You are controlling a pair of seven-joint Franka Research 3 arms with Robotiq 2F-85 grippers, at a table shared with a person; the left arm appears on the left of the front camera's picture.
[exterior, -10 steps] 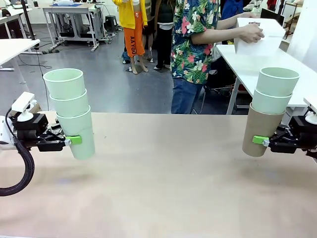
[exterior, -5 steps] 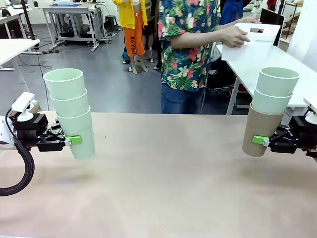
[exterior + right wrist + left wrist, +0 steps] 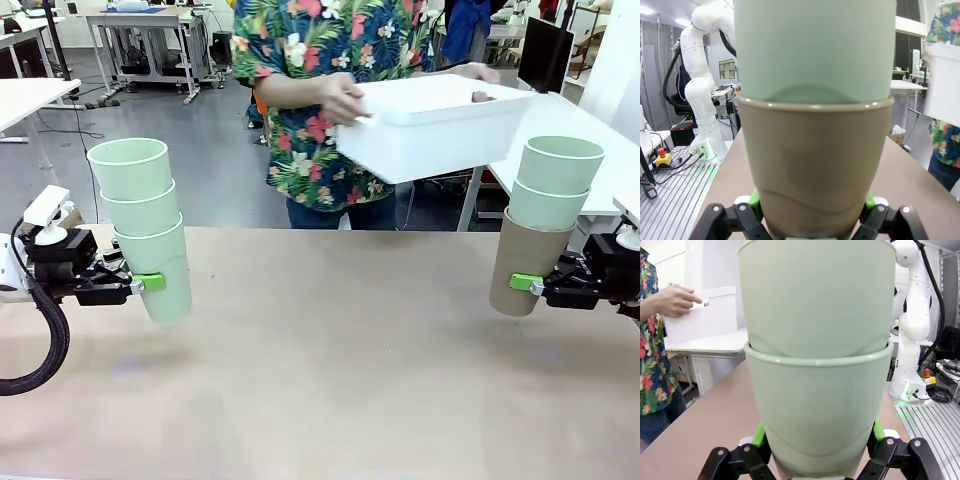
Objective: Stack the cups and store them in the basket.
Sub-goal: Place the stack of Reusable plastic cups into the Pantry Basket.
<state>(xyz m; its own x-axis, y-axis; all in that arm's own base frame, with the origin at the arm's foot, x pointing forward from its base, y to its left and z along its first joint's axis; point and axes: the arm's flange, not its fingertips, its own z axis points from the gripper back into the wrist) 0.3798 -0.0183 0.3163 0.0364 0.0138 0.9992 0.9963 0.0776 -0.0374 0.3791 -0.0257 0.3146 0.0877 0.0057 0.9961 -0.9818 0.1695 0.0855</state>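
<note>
Mint cups [image 3: 146,215] in left end effector [image 3: 163,284]

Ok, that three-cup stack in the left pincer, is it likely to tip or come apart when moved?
Probably top-heavy: the left pincer grips only the bottom cup, and the mint stack leans slightly. The rest just nest inside, so a jerk might loosen them. Likely light: it looks like thin plastic.

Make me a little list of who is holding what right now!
left gripper: shut on the green stack, three mint cups nested together
right gripper: shut on the brown-bottomed stack, two mint cups nested in a tan one
basket: white, up in the air at the far side of the table
person's hands: gripping the basket at both ends
</note>
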